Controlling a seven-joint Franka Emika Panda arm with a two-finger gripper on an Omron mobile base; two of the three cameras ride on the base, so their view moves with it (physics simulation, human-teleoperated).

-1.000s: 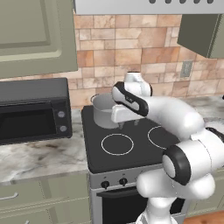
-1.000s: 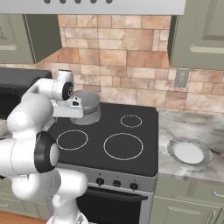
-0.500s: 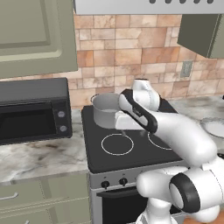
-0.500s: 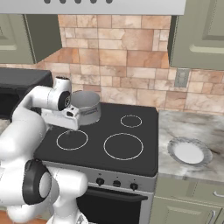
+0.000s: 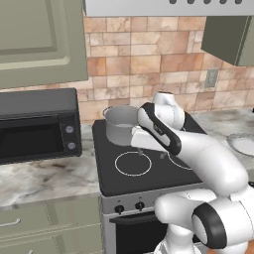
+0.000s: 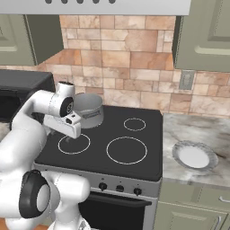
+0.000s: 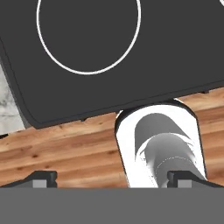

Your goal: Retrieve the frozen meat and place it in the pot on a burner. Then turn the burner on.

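The pot (image 5: 120, 124) (image 6: 88, 109), a grey metal saucepan, stands on the back left burner of the black stove (image 5: 149, 171). What I can see of its inside is bare metal. My gripper (image 5: 144, 151) (image 6: 68, 137) hangs in front of the pot and apart from it, pointing down over the front left burner ring (image 5: 132, 163) (image 6: 74, 143) (image 7: 87, 26). In the hand view the gripper (image 7: 111, 177) is open, its fingertips (image 7: 41, 177) far apart with nothing between them, above the stove's front edge and the wooden floor.
A black microwave (image 5: 37, 124) (image 6: 18, 87) sits on the marble counter left of the stove. A white plate (image 6: 195, 156) (image 5: 243, 145) lies on the counter to the right. Knobs (image 6: 119, 188) (image 5: 140, 205) line the stove's front panel. A range hood hangs overhead.
My hand has drawn back from the pot's rim and come forward and down over the front left burner. The pot has stayed in place.
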